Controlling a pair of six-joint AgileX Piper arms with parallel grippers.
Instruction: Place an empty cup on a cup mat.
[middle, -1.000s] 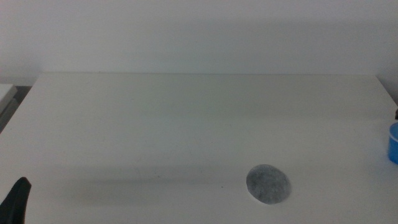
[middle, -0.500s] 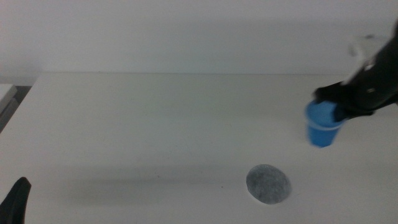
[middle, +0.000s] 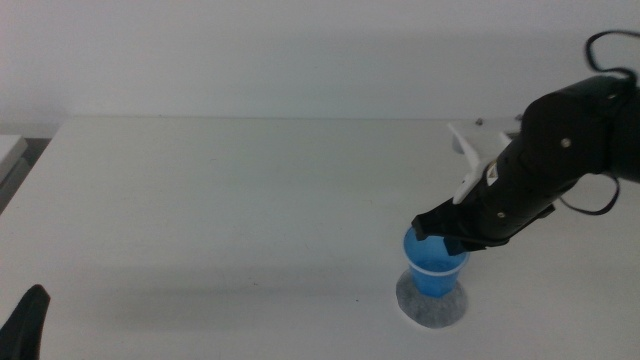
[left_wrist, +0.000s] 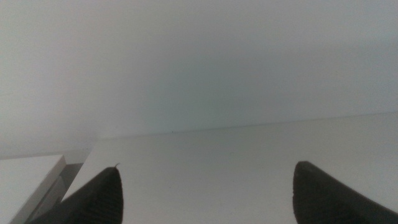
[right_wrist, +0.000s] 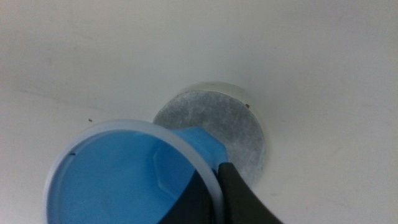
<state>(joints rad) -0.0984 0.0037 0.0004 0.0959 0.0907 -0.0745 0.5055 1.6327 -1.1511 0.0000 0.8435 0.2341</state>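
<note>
The bench (middle: 250, 200) is a plain white, matte surface reaching back to a pale wall. The cup mat (middle: 432, 306), a round grey speckled disc with a pale edge, lies flat on it near the front edge. Whether the blue cup (middle: 434, 267) above the mat rests on it or is held just clear cannot be told.

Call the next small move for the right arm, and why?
Probably lower a touch, then release. The right gripper pinches the rim of the cup directly over the cup mat; the right wrist view shows the cup's base against the grey disc, but contact isn't clear. The left gripper waits open at the table's near left.
</note>
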